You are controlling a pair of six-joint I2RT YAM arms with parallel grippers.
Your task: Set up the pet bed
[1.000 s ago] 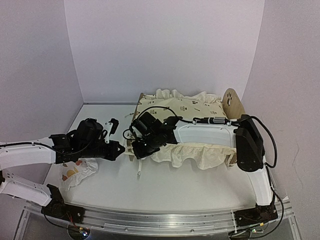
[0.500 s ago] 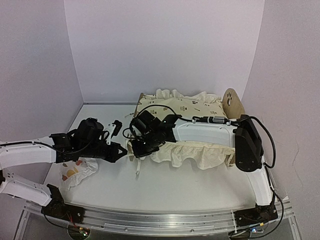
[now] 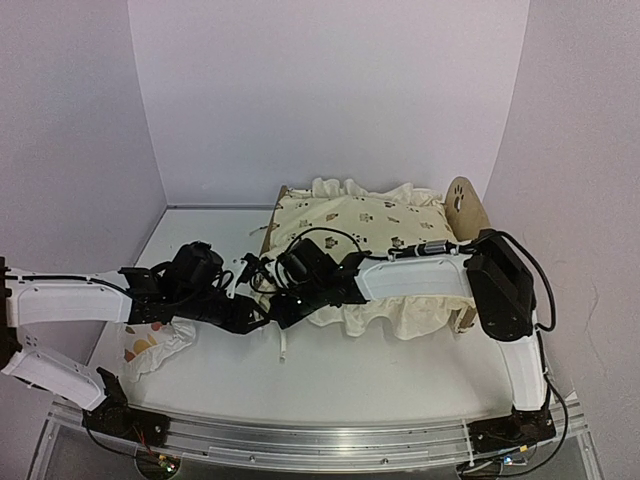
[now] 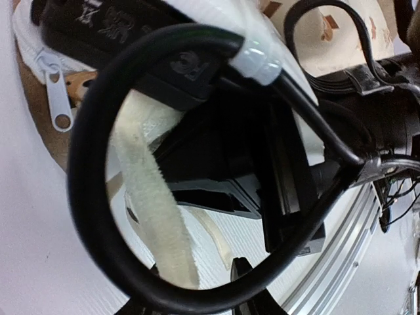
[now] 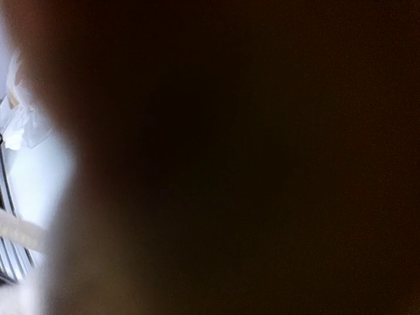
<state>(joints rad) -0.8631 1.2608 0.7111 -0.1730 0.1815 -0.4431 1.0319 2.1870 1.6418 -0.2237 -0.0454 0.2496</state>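
My left arm (image 3: 70, 300) reaches in low from the left, and the left gripper (image 3: 248, 314) points right with its fingers (image 4: 241, 283) a little apart. My right arm (image 3: 420, 278) stands up at the right and stretches its forearm left. The right gripper (image 3: 286, 304) is closed, just beside the left one.

Robotics lab test cell: a white table (image 3: 350, 370) stands boxed in by plain pale walls (image 3: 330, 90). An aluminium rail (image 3: 300, 435) at its near edge carries the left arm (image 3: 70, 300) and right arm (image 3: 420, 280), a black cable (image 4: 88, 164) looping loose on the right arm's outer side.
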